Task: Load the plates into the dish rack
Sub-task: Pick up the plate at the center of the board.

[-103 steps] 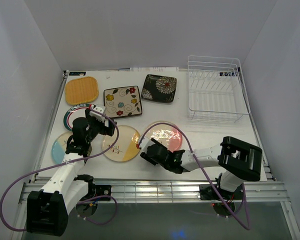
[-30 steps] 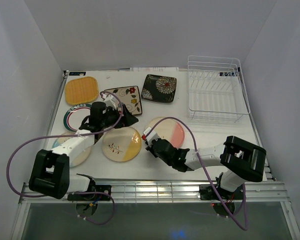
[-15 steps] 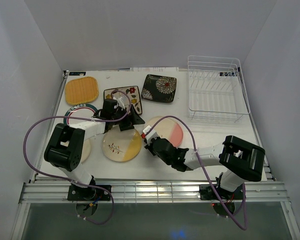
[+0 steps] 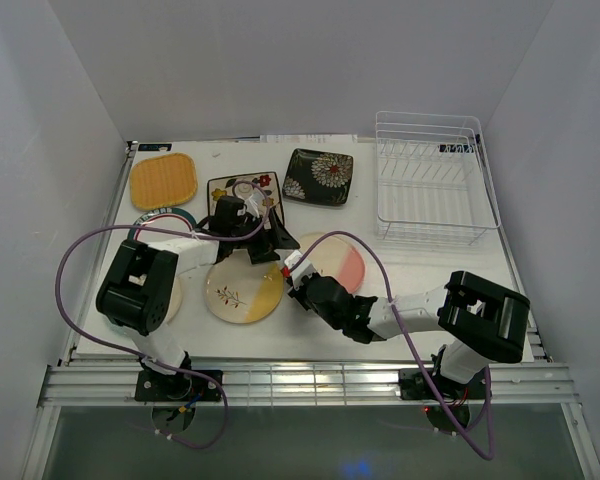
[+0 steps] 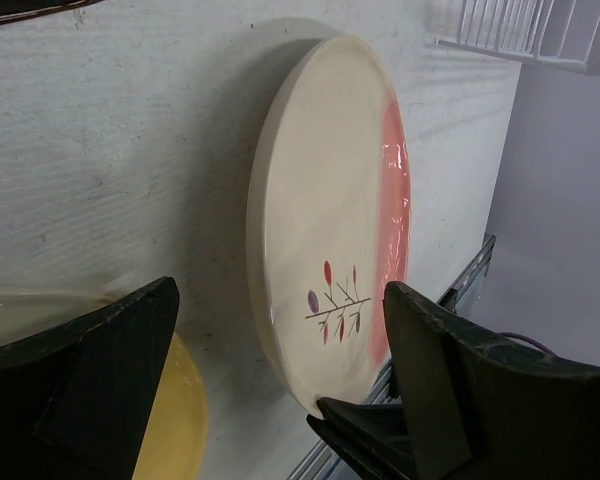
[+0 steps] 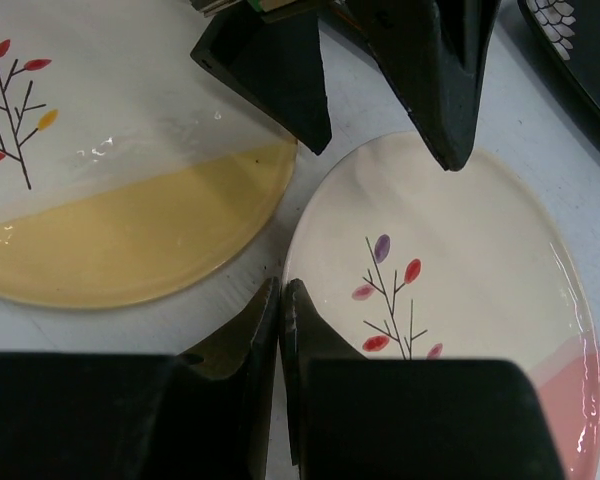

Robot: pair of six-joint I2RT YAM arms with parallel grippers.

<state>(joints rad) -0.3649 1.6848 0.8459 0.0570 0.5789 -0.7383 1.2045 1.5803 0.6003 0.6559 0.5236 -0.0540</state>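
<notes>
Pink-cream plate (image 5: 330, 200) lies just ahead of the left end effector (image 5: 282, 286).

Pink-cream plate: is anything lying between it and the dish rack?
Only bare table lies between the pink-cream plate and the dish rack, seen in the top view; the right arm's purple cable arcs over the plate's rack-side edge.

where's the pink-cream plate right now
In the top view the pink-cream plate sits just right of centre, between the yellow-cream plate and the dish rack, in front of the black floral plate.
</notes>
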